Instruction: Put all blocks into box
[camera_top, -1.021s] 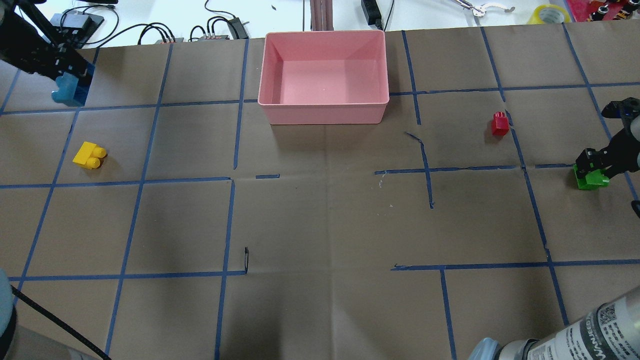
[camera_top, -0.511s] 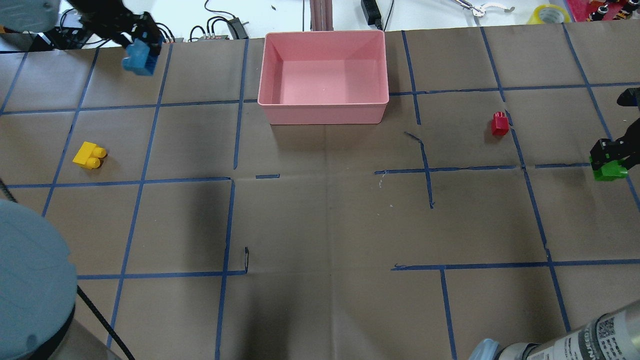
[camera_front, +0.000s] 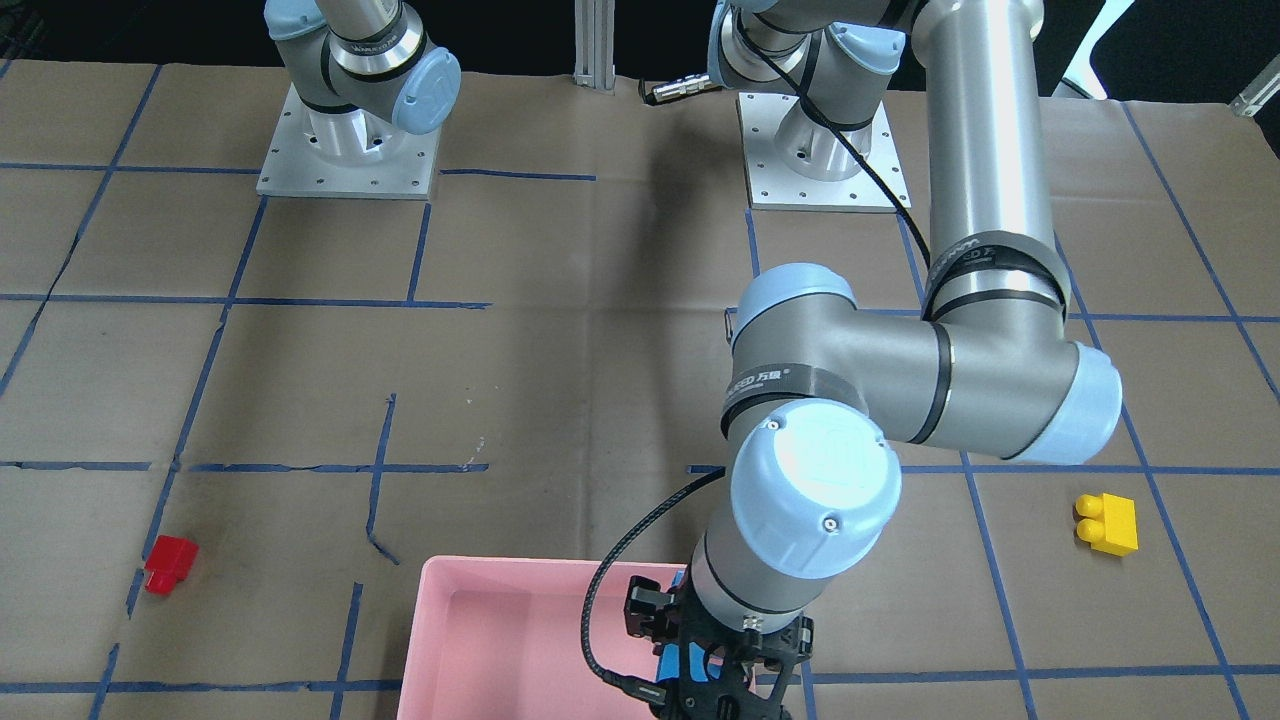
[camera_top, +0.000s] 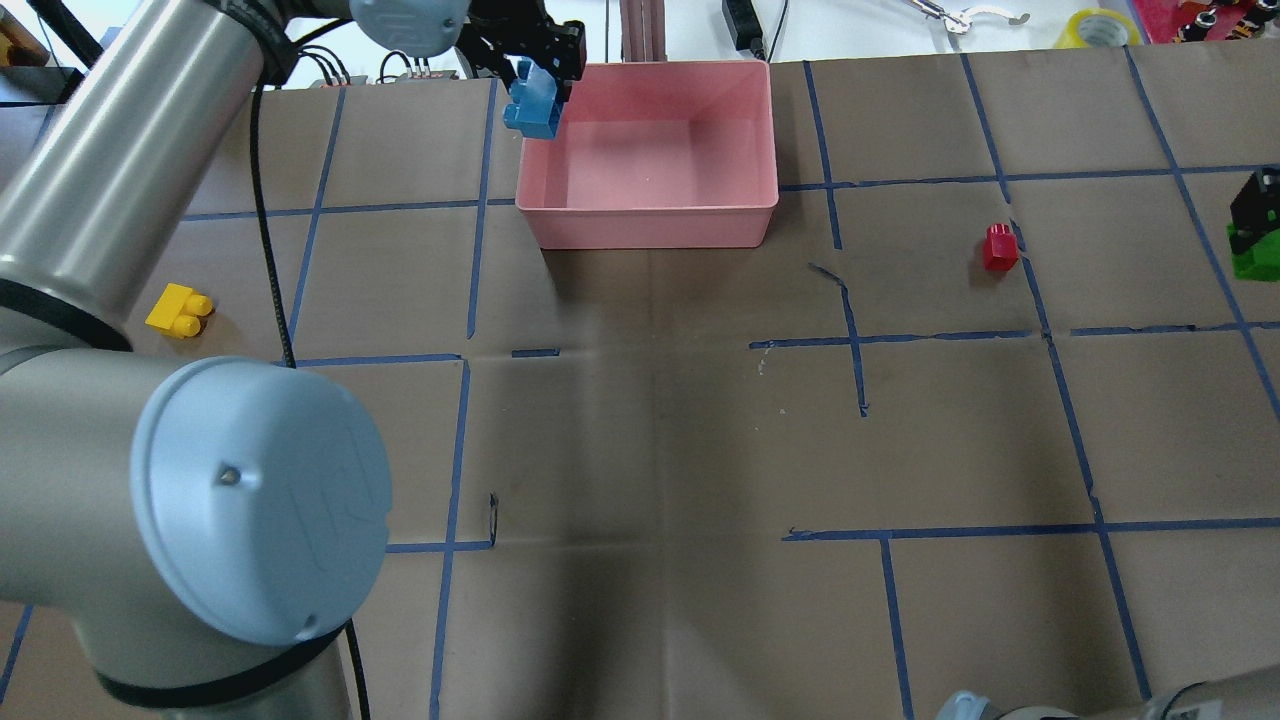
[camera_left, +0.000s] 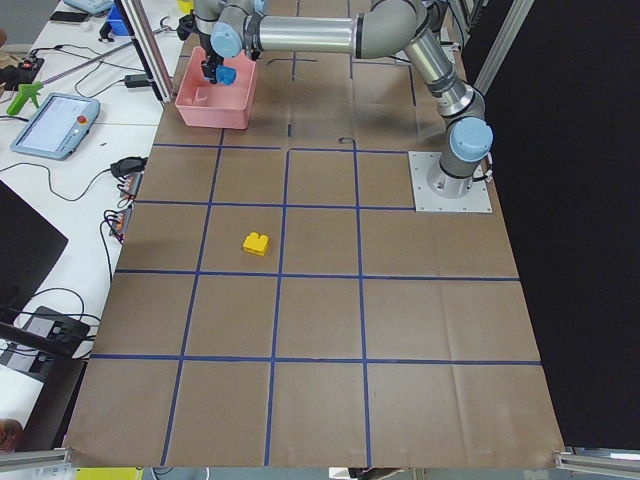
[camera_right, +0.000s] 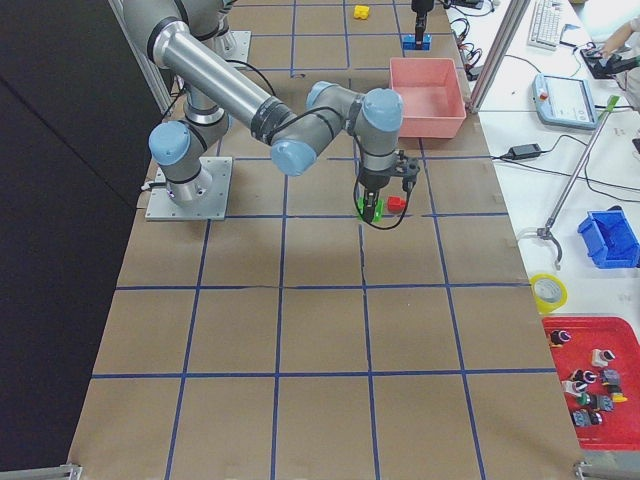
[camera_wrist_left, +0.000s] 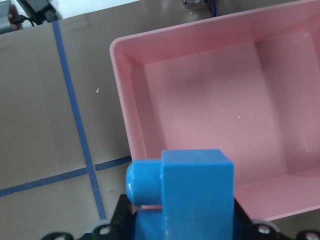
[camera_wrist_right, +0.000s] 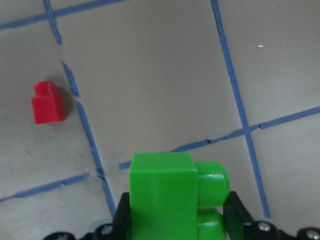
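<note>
My left gripper is shut on the light-blue brick and holds it above the far left corner of the pink box. The wrist view shows the brick over the box's rim. My right gripper is shut on the green brick at the table's right edge, held above the paper. The red brick lies on the table left of it. The yellow brick lies on its side at the left.
The left arm's elbow and long link fill the overhead view's left side. Cables and power adapters lie behind the table's far edge, with a tape roll at the far right. Blue tape lines grid the brown paper.
My left gripper has carried the light-blue brick from the far left to the box's left corner. My right gripper has lifted the green brick and moved it toward the far right.
</note>
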